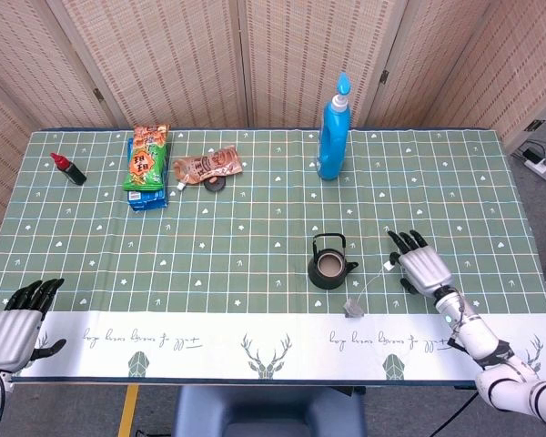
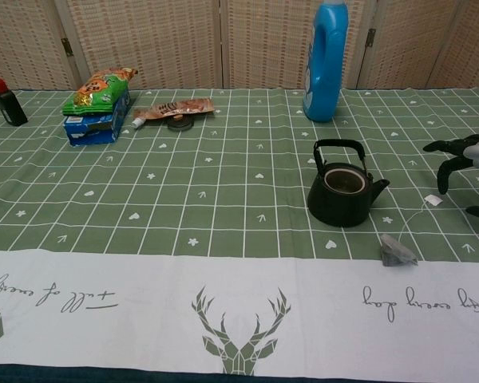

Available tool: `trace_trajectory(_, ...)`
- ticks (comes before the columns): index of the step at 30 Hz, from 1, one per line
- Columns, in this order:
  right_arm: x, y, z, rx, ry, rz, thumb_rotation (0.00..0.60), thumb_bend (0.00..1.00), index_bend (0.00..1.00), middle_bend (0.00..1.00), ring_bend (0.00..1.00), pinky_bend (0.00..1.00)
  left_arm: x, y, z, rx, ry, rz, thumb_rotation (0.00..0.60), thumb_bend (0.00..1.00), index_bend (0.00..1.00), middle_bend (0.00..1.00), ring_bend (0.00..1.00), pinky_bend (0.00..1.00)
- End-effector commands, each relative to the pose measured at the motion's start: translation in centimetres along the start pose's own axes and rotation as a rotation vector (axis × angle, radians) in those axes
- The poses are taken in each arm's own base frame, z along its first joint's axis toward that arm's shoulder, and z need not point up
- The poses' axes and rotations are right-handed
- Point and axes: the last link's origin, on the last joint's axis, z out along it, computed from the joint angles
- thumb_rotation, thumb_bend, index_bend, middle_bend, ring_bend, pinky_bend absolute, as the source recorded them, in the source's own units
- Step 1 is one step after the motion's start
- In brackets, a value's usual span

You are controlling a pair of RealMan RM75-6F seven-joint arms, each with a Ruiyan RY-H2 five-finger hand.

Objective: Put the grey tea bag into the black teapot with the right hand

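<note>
Hovering at the near left corner of the table (image 1: 255,364), left hand (image 1: 16,320) with fingers slightly apart, holding nothing. Lying near the front edge, right of centre: grey tea bag (image 2: 396,251), string running back to its white tag (image 2: 433,200). Just beside that tag, right hand (image 1: 420,264), fingers spread and curved downward, empty. Standing just behind and left of the bag, lidless black teapot (image 2: 342,190). Farther back, blue bottle (image 1: 333,132) near the far edge; snack packets (image 1: 146,167), brown pouch (image 1: 206,167) and small dark red-capped bottle (image 1: 69,168) toward the far left corner.
</note>
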Motion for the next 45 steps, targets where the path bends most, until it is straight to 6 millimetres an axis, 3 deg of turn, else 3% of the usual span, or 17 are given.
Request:
trace_trajectory(1,-0.1,-0.3,0.8,0.011,0.024,0.016,0.600,0.40,0.37,0.00,0.00,0.00,0.0,0.0,0.0,0.003,-0.003,0.002,0.600,0.16,0.00,0.05,0.04,0.11)
trace_trajectory(45,-1.5,-0.5,3.0,-0.008,0.058,0.023,0.600,0.40,0.44,0.00,0.00,0.00,-0.2,0.0,0.1,-0.009,0.009,0.006,0.600,0.16,0.00,0.05,0.04,0.09)
